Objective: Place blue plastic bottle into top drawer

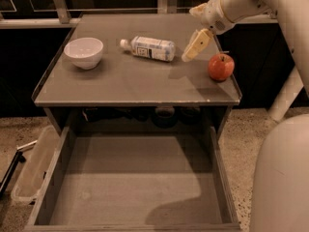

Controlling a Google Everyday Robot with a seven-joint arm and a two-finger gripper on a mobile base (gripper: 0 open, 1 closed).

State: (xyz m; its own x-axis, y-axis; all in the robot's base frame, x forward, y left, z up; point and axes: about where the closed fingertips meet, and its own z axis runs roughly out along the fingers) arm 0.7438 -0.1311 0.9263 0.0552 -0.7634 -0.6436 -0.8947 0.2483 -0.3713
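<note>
Closest to me, at the lower right, bulks the pale rounded shell of my own arm (285, 178). Beside it the top drawer (130, 178) stands pulled out below the table. It is wide and shallow, with a flat grey bottom and low side walls, and a shadow lies across its near right corner. On the speckled floor (251, 129) to the left of the drawer sits a clear plastic bin (34, 170). Back under the tabletop, at the drawer's far end, are a few dark shapes I cannot make out.

Above that comes the grey table (130, 83). A red apple (221, 66) stands upright near its right edge. A white bowl (84, 52) sits on the left side, well apart from the apple. Between them, a little farther back, the blue plastic bottle (150, 48) lies on its side on the tabletop. Its white cap points left toward the bowl, and its white-and-blue label faces up.

My gripper (188, 56) hangs just beside the bottle's right end, tilted down and to the left, above the table and up-left of the apple. It is not touching the bottle. It is spread open, though it shows only as one beige wedge. My white arm (241, 1) reaches in from the upper right. Beyond the table's far edge runs a pale rail (58, 1) against darkness.
</note>
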